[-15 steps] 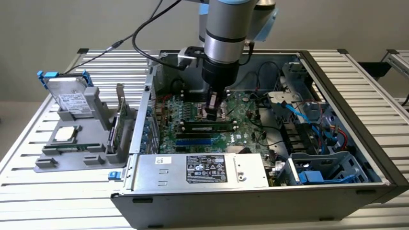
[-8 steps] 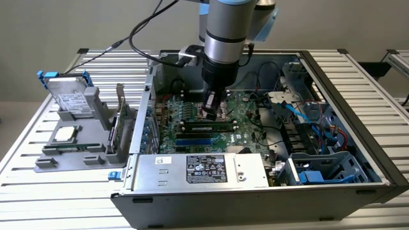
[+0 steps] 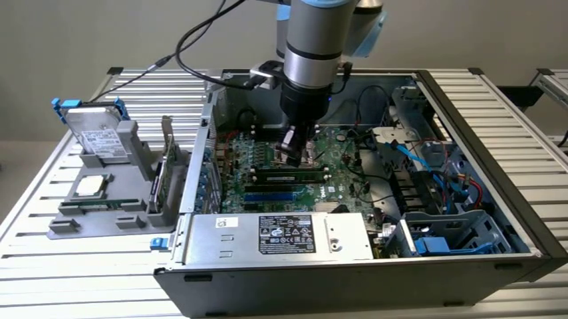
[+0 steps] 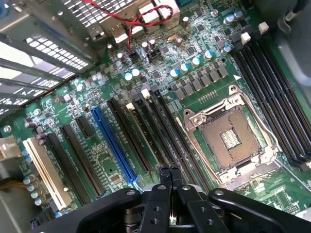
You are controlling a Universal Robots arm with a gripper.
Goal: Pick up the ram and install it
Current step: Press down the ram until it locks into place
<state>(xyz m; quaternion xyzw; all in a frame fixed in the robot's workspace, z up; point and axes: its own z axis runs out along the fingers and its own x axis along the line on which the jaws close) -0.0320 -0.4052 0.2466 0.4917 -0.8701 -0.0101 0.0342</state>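
Down inside the open computer case the end effector has its fingers pressed together, holding nothing. It hangs just over the ram — a long green stick lying in a slot on the motherboard, near the case's middle.

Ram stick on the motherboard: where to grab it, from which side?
Probably the ram by its top long edge near mid-length, from straight above, pinching its two flat faces. It stands on edge on the motherboard, with the walls of the case around.
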